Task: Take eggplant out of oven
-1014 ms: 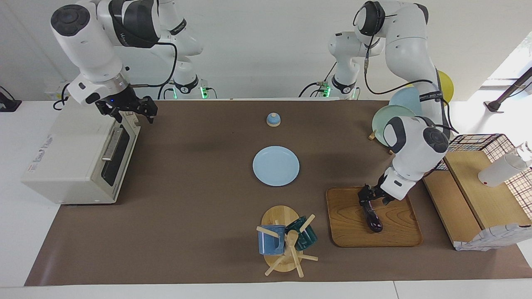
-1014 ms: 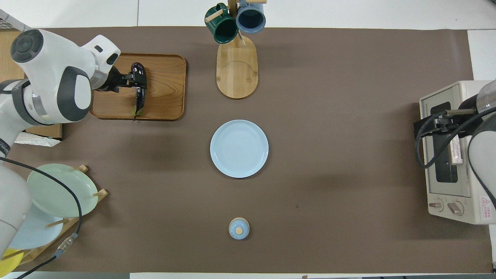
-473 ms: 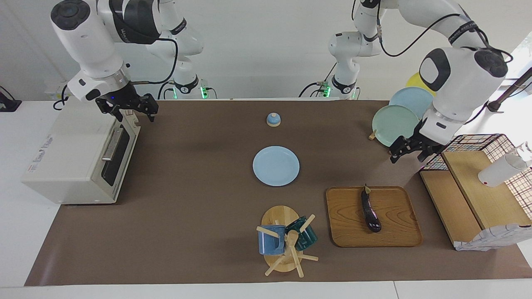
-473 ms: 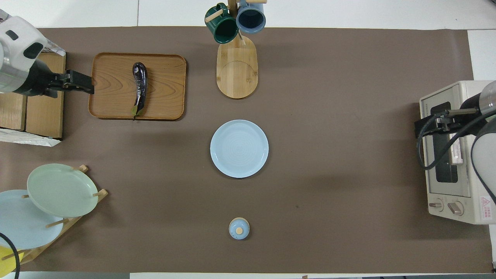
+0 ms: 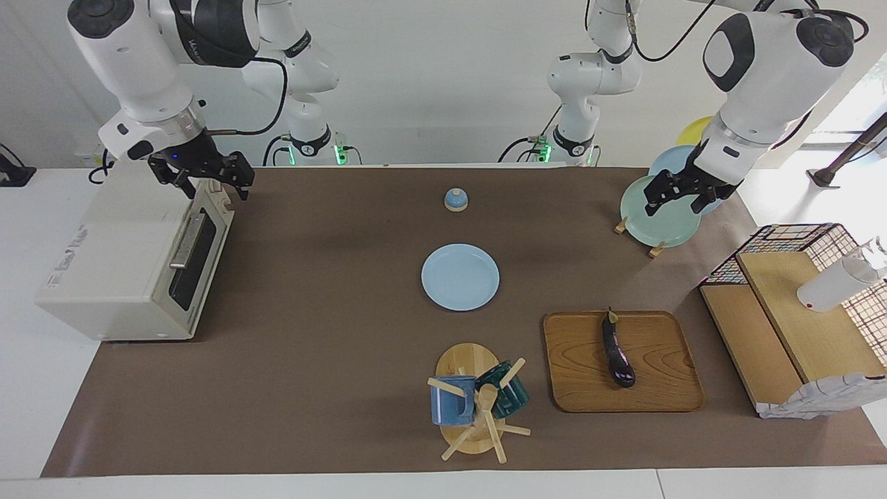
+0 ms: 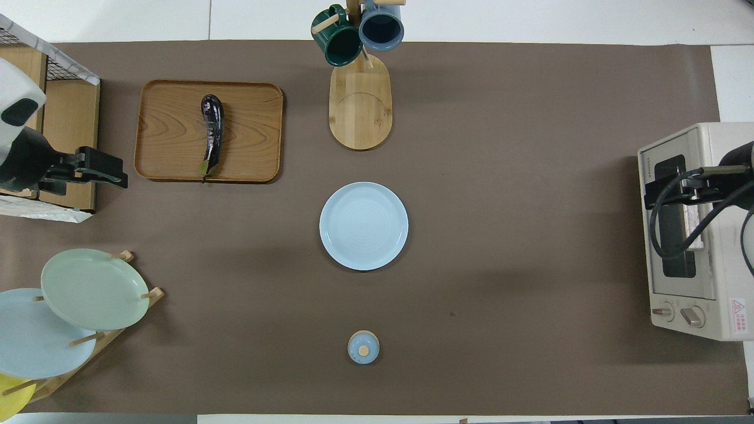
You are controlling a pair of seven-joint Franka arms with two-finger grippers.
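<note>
Since a moment ago my left gripper [image 5: 678, 194] has risen off the wooden tray [image 5: 665, 388] and drawn back; it now hangs by the wooden crate beside the tray, fingers spread, holding nothing. My right gripper [image 5: 201, 177] has lifted a little too.

Going across the facing view from its left: the toaster oven [image 5: 111, 256] sits at the right arm's end of the table, door shut, and my right gripper hovers by the middle of its top front edge, fingers apart and empty (I judge it has finished with the door). The light blue plate [image 5: 460, 276] lies mid-table, unused. Then comes the tray, where the eggplant [image 5: 617, 350] lies flat and free. I judge the tray was chosen as a clear landing spot well apart from the oven. The eggplant's long axis runs nearly straight toward the robots, stem tip at the nearer end, rounded end farther.
</note>
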